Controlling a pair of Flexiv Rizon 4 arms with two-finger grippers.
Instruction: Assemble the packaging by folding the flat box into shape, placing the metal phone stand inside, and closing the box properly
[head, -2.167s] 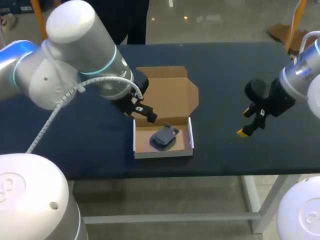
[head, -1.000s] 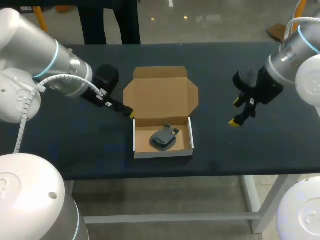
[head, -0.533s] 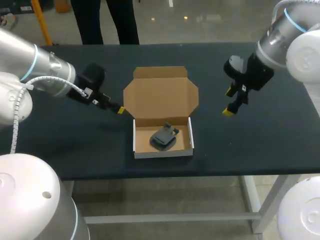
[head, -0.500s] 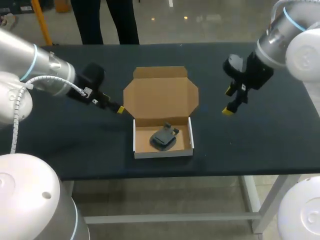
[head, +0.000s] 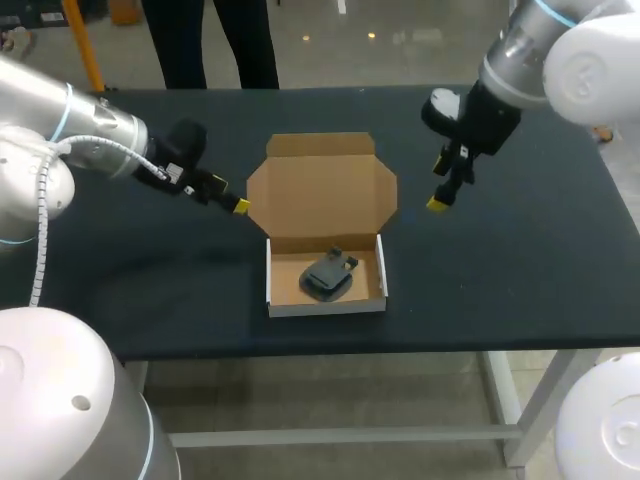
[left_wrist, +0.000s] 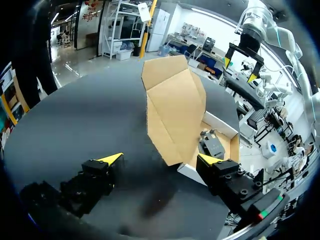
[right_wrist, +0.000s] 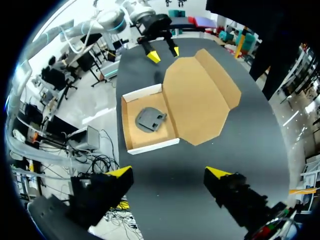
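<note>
Stand (head: 328, 275) sits in the box (head: 325, 303) mid-desk (head: 520, 270), lid (head: 320, 190) open behind it. My left fingers (head: 238, 206) and right fingers (head: 437, 204) flank the lid, both spread wide and empty. An uneven push could skew the lid or drag the box.

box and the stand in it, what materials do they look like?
The box: cardboard, matte brown inside, white outer walls, with creased fold lines. The phone stand: dark grey, matte, flat plates; probably coated metal, though plastic can't be ruled out.
</note>
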